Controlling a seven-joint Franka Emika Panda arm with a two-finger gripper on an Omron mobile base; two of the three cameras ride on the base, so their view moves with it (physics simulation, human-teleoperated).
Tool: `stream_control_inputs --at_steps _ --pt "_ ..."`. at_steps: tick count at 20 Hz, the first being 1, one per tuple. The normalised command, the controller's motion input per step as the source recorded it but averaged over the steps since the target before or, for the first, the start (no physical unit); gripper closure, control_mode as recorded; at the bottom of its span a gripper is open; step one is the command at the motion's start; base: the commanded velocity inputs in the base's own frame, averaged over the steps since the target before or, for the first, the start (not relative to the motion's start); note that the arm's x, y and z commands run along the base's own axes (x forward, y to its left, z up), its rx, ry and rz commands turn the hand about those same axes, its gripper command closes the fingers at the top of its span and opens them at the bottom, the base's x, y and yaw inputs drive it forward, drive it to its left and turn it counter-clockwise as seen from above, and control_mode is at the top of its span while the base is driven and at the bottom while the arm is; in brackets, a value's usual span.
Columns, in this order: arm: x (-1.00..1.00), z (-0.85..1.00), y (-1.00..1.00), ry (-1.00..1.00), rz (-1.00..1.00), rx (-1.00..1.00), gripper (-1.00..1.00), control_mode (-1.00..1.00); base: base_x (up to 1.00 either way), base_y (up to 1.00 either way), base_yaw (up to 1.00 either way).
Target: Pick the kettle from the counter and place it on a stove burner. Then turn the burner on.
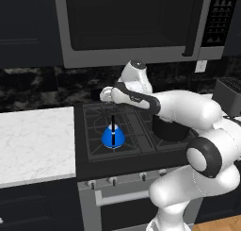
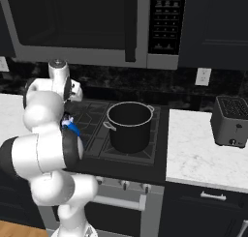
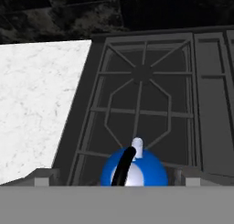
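The small blue kettle (image 1: pixel 113 136) stands upright on the front-left stove burner (image 1: pixel 96 144), its thin black handle pointing up. My gripper (image 1: pixel 108 100) hangs open above it and a little behind, apart from the handle. In the hand view the kettle (image 3: pixel 146 170) sits at the bottom between my two spread fingertips (image 3: pixel 43 177), and the burner's grate (image 3: pixel 87 150) shows around it. From the right base view, my arm hides all but a blue sliver of the kettle (image 2: pixel 72 128). The white marbled counter (image 1: pixel 33 140) lies left of the stove.
A large black pot (image 2: pixel 129 125) stands on the cooktop's right side, close to my forearm. A microwave (image 1: pixel 132 22) hangs low over the stove. Burner knobs (image 1: pixel 113 180) line the stove front. A toaster (image 2: pixel 231 120) sits on the right counter (image 2: pixel 198 154).
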Motion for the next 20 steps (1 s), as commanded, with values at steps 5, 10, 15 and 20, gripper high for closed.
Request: stream_control_inputs --at_steps 5,10,15,20 --pt "-0.45 0.29 0.02 0.26 0.00 -0.01 -1.00 -1.00 0.00 0.00 0.00" --pt "-0.69 -0.28 0.05 0.04 0.00 -0.01 -1.00 -1.00 0.00 0.00 0.00" --pt "-0.70 -0.33 0.00 -0.09 0.01 0.00 -1.00 -1.00 0.00 0.00 0.00" --pt "-0.53 -0.11 0.16 -0.04 0.00 -0.02 -1.00 -1.00 0.00 0.00 0.00"
